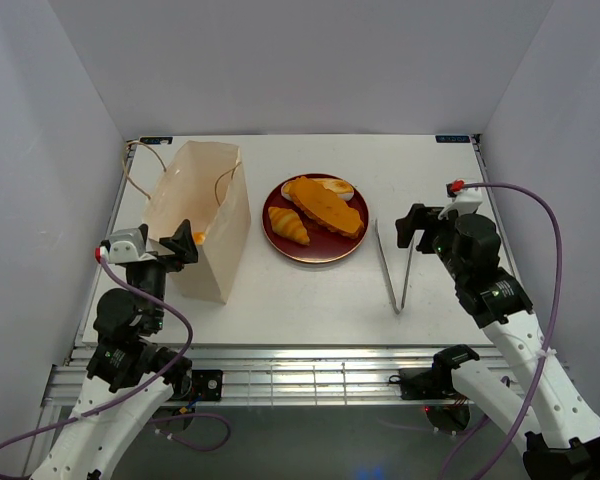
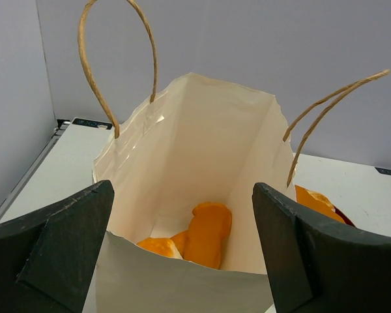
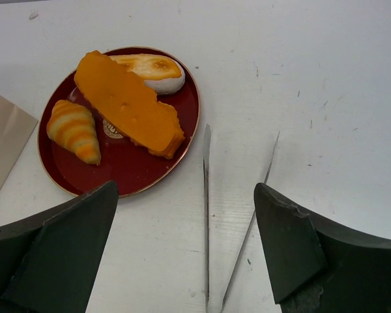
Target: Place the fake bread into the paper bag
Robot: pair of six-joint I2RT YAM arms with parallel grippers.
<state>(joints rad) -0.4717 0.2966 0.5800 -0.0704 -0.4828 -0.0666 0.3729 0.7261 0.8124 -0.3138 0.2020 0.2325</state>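
Note:
The cream paper bag (image 1: 202,215) stands open at the left, cord handles up. In the left wrist view the paper bag (image 2: 202,143) holds orange bread pieces (image 2: 205,233) at its bottom. Three breads lie on the dark red plate (image 1: 315,250): a long flat loaf (image 1: 325,205), a croissant (image 1: 288,226) and a pale roll (image 1: 335,185). The right wrist view shows the loaf (image 3: 127,103), croissant (image 3: 73,129) and roll (image 3: 153,70). My left gripper (image 1: 185,243) is open and empty at the bag's near rim. My right gripper (image 1: 412,225) is open and empty above the tongs.
Thin metal tongs (image 1: 398,262) lie on the white table to the right of the plate, also seen in the right wrist view (image 3: 206,208). White walls enclose the table on three sides. The table's front edge (image 1: 300,345) runs just ahead of the arm bases.

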